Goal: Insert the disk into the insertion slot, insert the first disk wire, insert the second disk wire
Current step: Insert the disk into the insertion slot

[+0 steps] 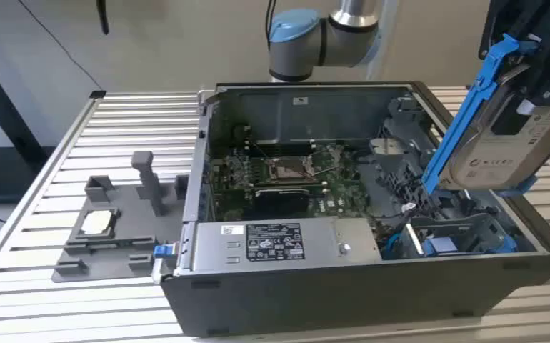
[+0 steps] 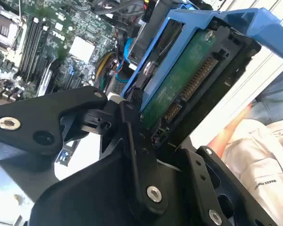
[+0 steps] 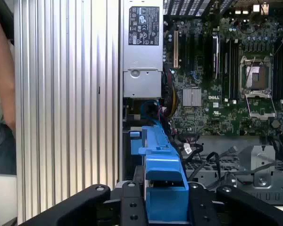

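One disk [image 1: 503, 153], tilted, aloft above the case [image 1: 351, 300] rim at the exterior view's right, over the blue bay [image 1: 456, 243]. Gripper [image 1: 532, 86] fingers [image 3: 130, 207] clamped on its blue carrier [image 1: 461, 114]. Probably stiff, fairly heavy, shock-sensitive; best taken by the carrier's sides, off the bare board [image 2: 179, 80].

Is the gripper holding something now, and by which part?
Yes. The gripper is shut on the disk, gripping the upper end of its blue carrier frame above the computer case.
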You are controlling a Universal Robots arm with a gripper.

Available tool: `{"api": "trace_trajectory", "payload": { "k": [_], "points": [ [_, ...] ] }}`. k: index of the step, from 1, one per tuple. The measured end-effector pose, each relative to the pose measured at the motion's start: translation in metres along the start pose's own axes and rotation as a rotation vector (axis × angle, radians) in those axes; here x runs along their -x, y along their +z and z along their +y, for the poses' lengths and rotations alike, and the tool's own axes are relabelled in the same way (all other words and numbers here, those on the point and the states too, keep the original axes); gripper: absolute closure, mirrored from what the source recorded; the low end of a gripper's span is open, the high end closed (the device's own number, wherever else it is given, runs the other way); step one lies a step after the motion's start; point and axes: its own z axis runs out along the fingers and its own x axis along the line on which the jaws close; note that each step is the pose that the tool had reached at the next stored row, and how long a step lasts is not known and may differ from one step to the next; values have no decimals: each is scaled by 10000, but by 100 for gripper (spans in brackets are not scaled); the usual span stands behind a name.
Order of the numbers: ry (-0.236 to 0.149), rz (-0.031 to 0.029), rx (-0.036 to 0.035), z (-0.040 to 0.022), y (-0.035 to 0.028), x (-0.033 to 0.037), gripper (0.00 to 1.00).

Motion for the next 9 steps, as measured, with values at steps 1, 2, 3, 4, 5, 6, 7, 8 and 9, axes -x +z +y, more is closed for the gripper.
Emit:
{"api": "trace_trajectory", "payload": {
  "k": [1,2,3,4,5,6,7,8,9],
  "points": [
    [0,0,0,0,0,0,67],
    [0,0,0,0,0,0,67],
    [1,0,0,0,0,0,67],
    [0,0,0,0,0,0,67],
    [0,1,0,0,0,0,67],
    [0,0,0,0,0,0,67],
    [0,1,0,0,0,0,67],
    [0,2,0,0,0,0,67],
    [0,2,0,0,1,0,67]
  ]
}}
